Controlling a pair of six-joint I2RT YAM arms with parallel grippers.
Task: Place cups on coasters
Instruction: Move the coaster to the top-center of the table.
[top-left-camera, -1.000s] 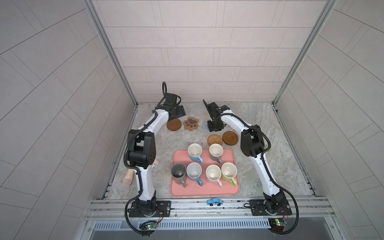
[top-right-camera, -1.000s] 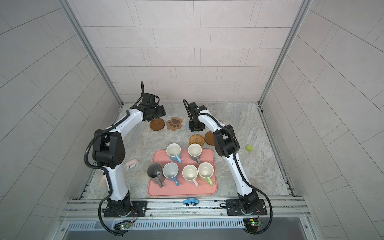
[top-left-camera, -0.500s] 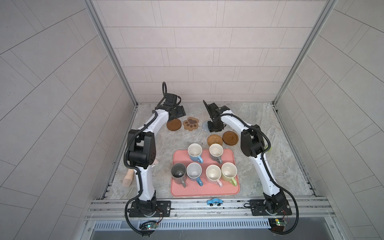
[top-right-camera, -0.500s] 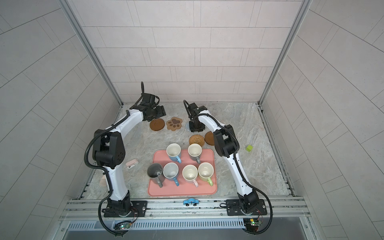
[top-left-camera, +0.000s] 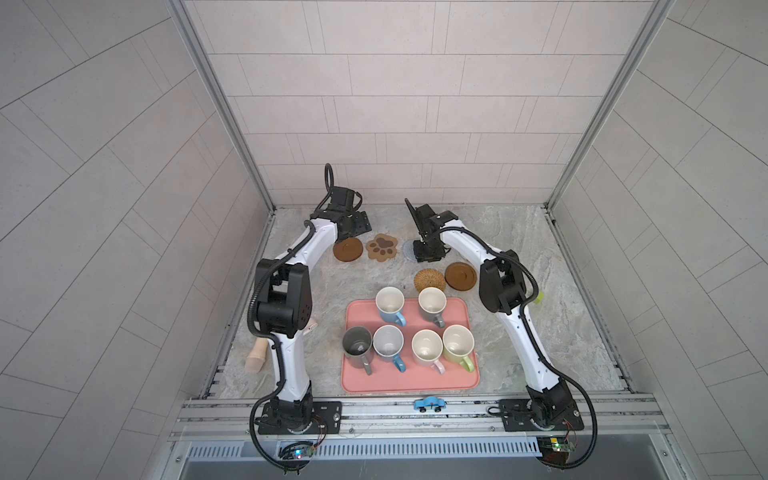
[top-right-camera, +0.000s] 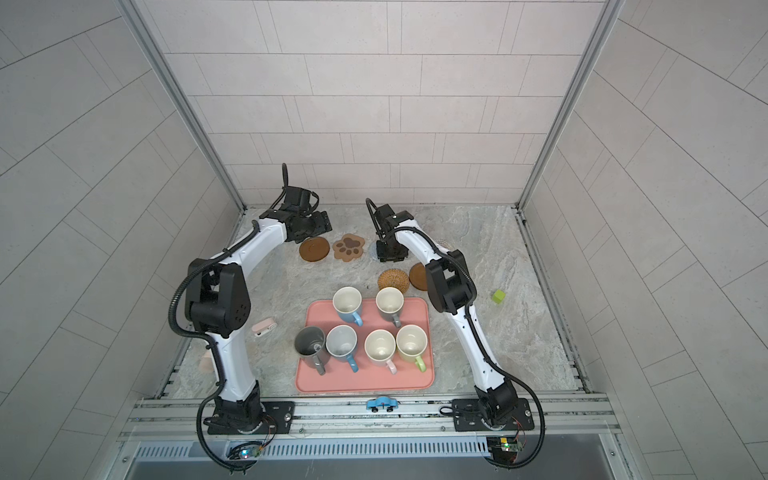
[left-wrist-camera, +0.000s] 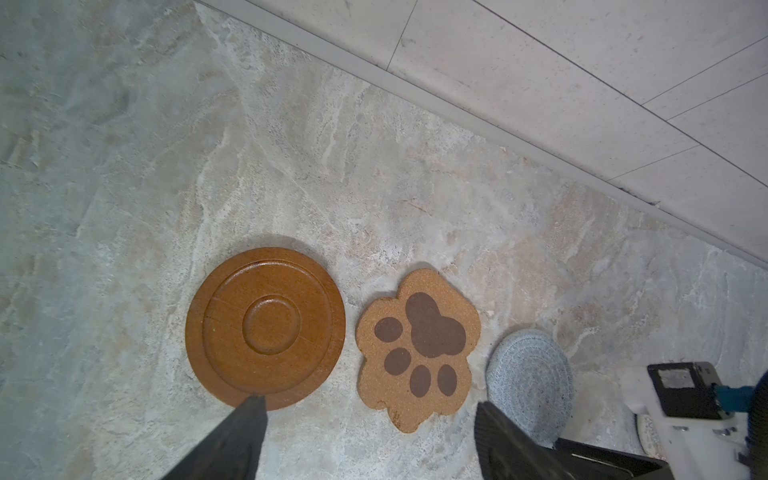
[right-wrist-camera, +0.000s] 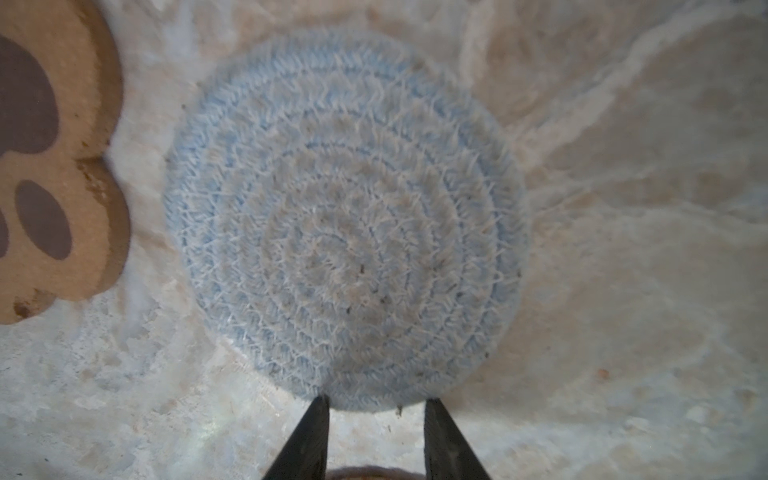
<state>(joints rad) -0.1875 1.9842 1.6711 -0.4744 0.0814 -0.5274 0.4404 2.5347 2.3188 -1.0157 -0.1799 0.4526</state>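
Now I'm counting six ceramic mugs (top-left-camera: 390, 300) crowding the pink rectangular tray (top-left-camera: 411, 380), six coasters (top-right-camera: 348, 247) lying past its far edge; left gripper (left-wrist-camera: 368, 402) gaping, right gripper (right-wrist-camera: 376, 400) hovering narrow at the blue-grey knit coaster (right-wrist-camera: 345, 216).

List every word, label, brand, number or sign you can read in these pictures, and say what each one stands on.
None can be read.
Paw-print coaster: a brown paw picture only, no letters.
Grey sticker on a black box: too blurred to read.
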